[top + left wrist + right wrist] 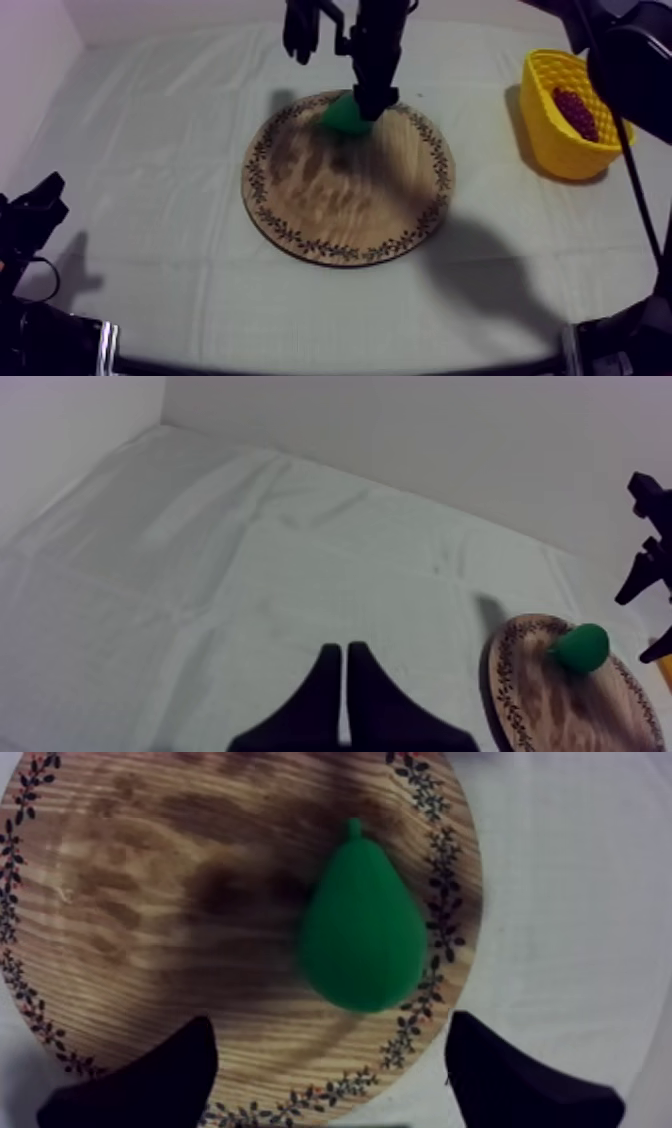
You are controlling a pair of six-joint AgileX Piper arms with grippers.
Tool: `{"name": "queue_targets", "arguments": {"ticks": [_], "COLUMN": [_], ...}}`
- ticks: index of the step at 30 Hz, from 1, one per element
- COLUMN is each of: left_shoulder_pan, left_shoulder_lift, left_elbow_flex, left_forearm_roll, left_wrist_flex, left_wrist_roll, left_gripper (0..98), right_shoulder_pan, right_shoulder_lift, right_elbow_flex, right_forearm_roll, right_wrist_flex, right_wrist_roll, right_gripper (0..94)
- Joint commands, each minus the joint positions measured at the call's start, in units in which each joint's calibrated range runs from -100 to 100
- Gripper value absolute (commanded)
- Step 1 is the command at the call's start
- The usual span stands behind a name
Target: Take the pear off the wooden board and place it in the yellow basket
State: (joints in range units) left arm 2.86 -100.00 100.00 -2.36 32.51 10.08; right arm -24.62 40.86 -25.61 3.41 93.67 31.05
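1. My left gripper (343,648) rests low at my left, its fingers together in a narrow wedge;
2. the wooden board (340,205) lies mid-table, with the pear (360,932) near its far edge;
3. my right gripper (330,1024) hangs over the pear, spread wide;
4. the yellow basket (560,150) stands at my right, with grapes (577,112) inside.

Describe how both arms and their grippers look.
Both arms are black, built of blocky segments. The left gripper has two slim black fingers tapering to narrow tips. The right gripper has two matte black fingers tapering to narrow tips.
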Motion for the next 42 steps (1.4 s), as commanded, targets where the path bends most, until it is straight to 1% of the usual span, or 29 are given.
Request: {"name": "queue_targets", "arguments": {"ticks": [1,8,18,28,32,38,42], "left_shoulder_pan": [0.0,0.0,0.0,0.0,0.0,0.0,0.0], "left_shoulder_lift": [0.0,0.0,0.0,0.0,0.0,0.0,0.0], "left_elbow_flex": [0.0,0.0,0.0,0.0,0.0,0.0,0.0], "left_forearm_roll": [-0.01,-0.01,-0.01,-0.01,-0.01,-0.01,-0.01], "left_wrist_flex": [0.0,0.0,0.0,0.0,0.0,0.0,0.0], "left_wrist_roll": [0.0,0.0,0.0,0.0,0.0,0.0,0.0], "left_gripper": [0.1,0.1,0.1,0.1,0.1,0.1,0.1], "right_shoulder_pan": [-0.2,-0.1,0.8,0.6,0.4,0.2,0.2], "right_shoulder_lift": [1.0,5.5,11.9,15.6,16.6,17.4,17.3], "right_elbow_flex": [-0.4,-3.6,-10.1,-11.2,-11.7,-12.2,-12.9], "right_forearm_roll": [-0.3,-0.4,0.5,0.2,0.1,0.1,0.4], "right_wrist_flex": [-0.2,-1.4,-2.3,-2.7,-3.1,-3.7,-4.1], "right_wrist_roll": [0.1,0.1,0.3,0.7,0.6,0.2,0.1], "right_gripper": [66.2,66.6,66.8,65.5,63.5,56.0,53.4]}}
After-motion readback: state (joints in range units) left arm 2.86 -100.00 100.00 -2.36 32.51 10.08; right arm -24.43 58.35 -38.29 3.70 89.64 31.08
